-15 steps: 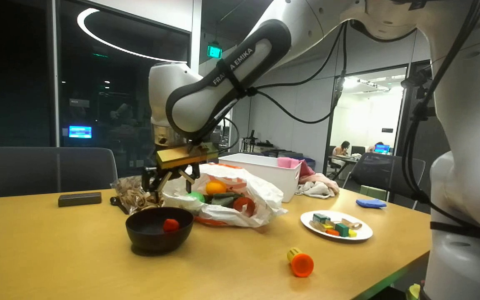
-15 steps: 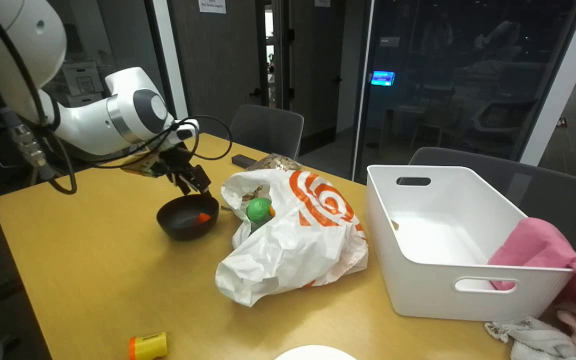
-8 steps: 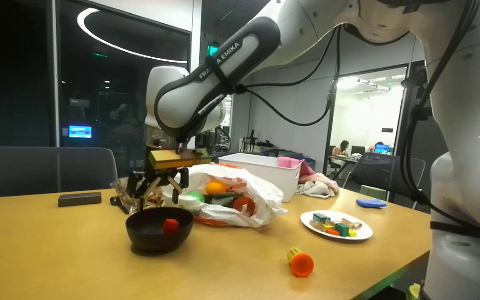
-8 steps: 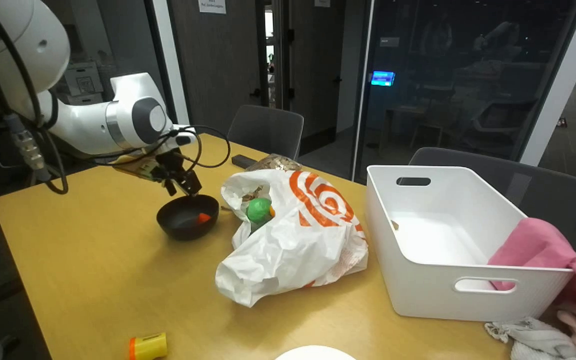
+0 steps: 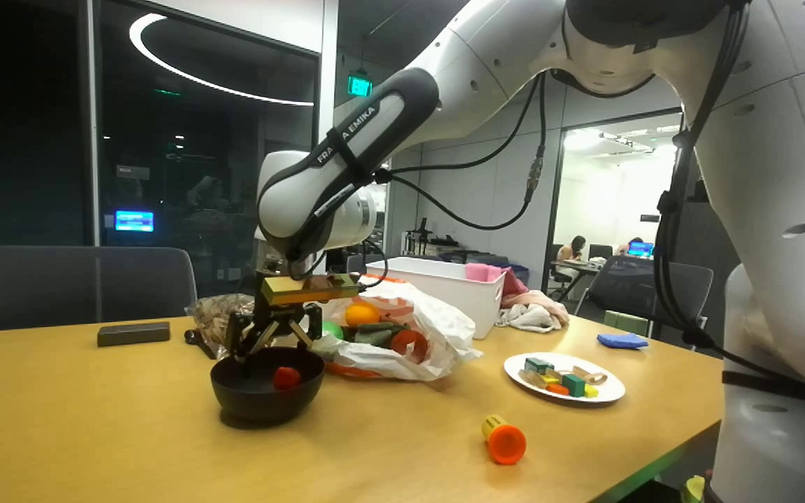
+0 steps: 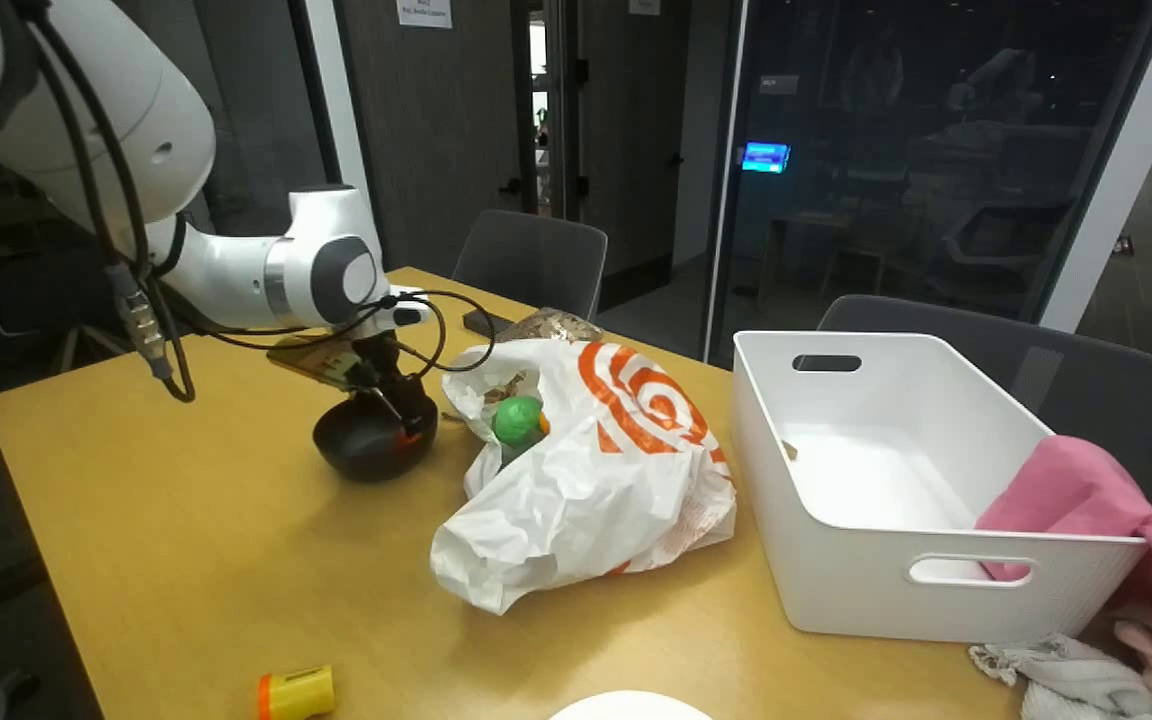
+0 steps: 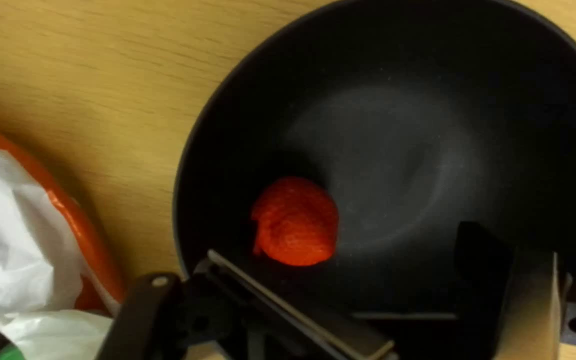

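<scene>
A black bowl (image 5: 263, 409) stands on the wooden table in both exterior views. In it lies a small red ball-like object (image 7: 295, 222), its surface wrinkled, off to one side of the bowl's floor. My gripper (image 5: 273, 348) points down over the bowl, its fingertips at or just inside the rim. Its jaws stand wide apart with nothing between them. In the wrist view the red object is close to the left finger; I cannot tell whether they touch. An exterior view shows the gripper (image 6: 396, 405) partly covering the bowl (image 6: 361, 455) and most of the red object.
Close beside the bowl lies a white plastic bag (image 6: 586, 500) holding an orange fruit (image 5: 362, 314), a green ball (image 6: 518, 420) and other items. Beyond it stands a white bin (image 6: 886, 580). A plate (image 5: 514, 367) of small pieces and a yellow container (image 5: 504, 441) lie nearer the arm's base.
My gripper has come down, from above and behind the bowl to its opening, staying open throughout. The bowl, the red object and the bag have not moved.
</scene>
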